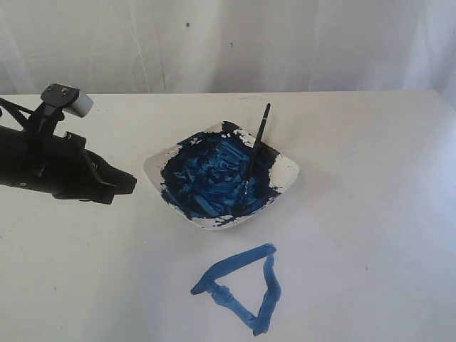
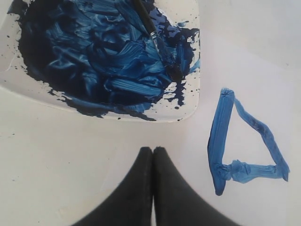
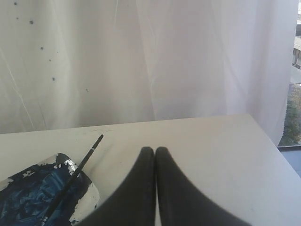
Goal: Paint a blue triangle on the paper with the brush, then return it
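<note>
The blue triangle (image 1: pixel 231 267) is painted on the white paper (image 1: pixel 335 271) in front of the dish; it also shows in the left wrist view (image 2: pixel 221 136). The paper's edges do not stand out from the table. The black brush (image 1: pixel 255 148) lies in the paint-smeared white dish (image 1: pixel 288 171), tip in the paint, handle over the far rim. No gripper touches the brush (image 2: pixel 148 23) (image 3: pixel 80 167). My left gripper (image 1: pixel 128 184) (image 2: pixel 153 149) is shut and empty, left of the dish. My right gripper (image 3: pixel 155 149) is shut and empty above bare table, and is out of the exterior view.
The dish (image 2: pixel 190 94) (image 3: pixel 87 197) holds a thick mass of dark-blue paint. A white curtain (image 1: pixel 228 43) hangs behind the table's far edge. In the right wrist view the table's corner (image 3: pixel 249 117) and a window lie at the right.
</note>
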Controlling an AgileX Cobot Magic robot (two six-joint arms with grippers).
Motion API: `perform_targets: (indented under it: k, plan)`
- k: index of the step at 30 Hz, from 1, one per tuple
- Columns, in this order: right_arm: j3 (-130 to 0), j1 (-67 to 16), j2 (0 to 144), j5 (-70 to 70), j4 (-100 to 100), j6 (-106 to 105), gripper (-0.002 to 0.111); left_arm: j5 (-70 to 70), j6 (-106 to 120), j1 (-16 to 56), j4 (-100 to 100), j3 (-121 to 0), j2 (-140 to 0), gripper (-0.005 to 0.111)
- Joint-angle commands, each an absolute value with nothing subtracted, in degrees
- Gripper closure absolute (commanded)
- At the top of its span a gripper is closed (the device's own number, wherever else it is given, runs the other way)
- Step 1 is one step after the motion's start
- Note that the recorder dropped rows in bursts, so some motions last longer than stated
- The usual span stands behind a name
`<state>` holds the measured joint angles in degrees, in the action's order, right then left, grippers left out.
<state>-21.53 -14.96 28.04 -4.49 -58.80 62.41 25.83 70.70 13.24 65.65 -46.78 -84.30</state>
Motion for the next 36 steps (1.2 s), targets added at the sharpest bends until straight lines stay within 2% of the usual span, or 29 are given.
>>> perform_targets:
  k: [1,9,18,20,26,28,36]
  plan:
    - [-21.2,-14.8,27.6,-4.9,-58.7,61.7,0.108,26.5,70.7,13.3,66.8,-46.5,-83.8,0.107]
    - [-21.2,-14.8,27.6,-10.1,-58.9,61.7,0.108,26.5,70.7,13.3,66.8,-46.5,-83.8,0.107]
    - [-20.9,-14.8,27.6,-8.1,-59.3,61.5,0.108,26.5,70.7,13.3,66.8,-46.5,-83.8,0.107]
    - [-19.2,-14.8,27.6,-6.9,-53.6,53.8,0.108,26.5,70.7,13.3,66.8,-46.5,-83.8,0.107]
    - [-14.3,-14.8,27.6,-2.8,-2.6,-0.4,0.108,26.5,70.7,13.3,66.8,-46.5,-83.8,0.107]
    - [-12.4,-14.8,27.3,-1.1,8.2,-9.5,0.108,26.5,70.7,13.3,66.8,-46.5,-83.8,0.107]
    - [-4.5,-14.8,14.2,-1.3,7.3,-9.9,0.108,26.4,70.7,13.3,66.8,-46.5,-83.8,0.107]
